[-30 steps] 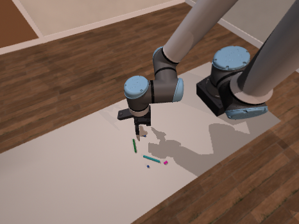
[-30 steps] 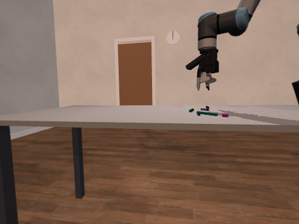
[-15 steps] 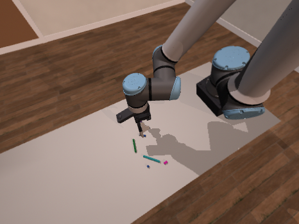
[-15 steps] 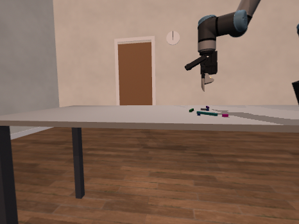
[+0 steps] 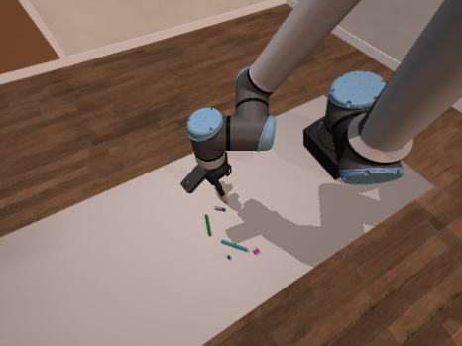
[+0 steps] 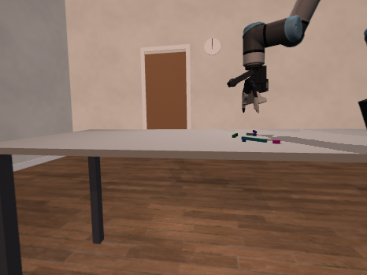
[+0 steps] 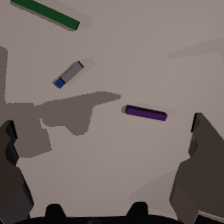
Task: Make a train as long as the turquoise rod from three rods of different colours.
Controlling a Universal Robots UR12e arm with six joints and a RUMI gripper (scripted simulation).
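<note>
My gripper (image 5: 224, 201) (image 6: 250, 111) (image 7: 103, 118) is open and empty, high above the table. The purple rod (image 7: 146, 113) (image 6: 254, 131) lies between the spread jaws in the wrist view, nearer the right one; the arm hides it in the top view. A grey rod (image 5: 217, 208) (image 7: 71, 72) lies end to end with a blue rod (image 5: 223, 209) (image 7: 59, 83), apart from the purple one. The green rod (image 5: 208, 225) (image 7: 47, 13) lies separately. The turquoise rod (image 5: 234, 245) (image 6: 253, 139) has the magenta rod (image 5: 256, 251) (image 6: 276, 142) beyond one end, with a gap.
Another blue rod (image 5: 229, 257) (image 6: 244, 140) lies near the turquoise rod, on the front side. The pale table (image 5: 124, 273) (image 6: 118, 143) carries all the rods. The arm's dark base (image 5: 322, 151) stands at the table's right in the top view. The arm's shadow falls beside the rods.
</note>
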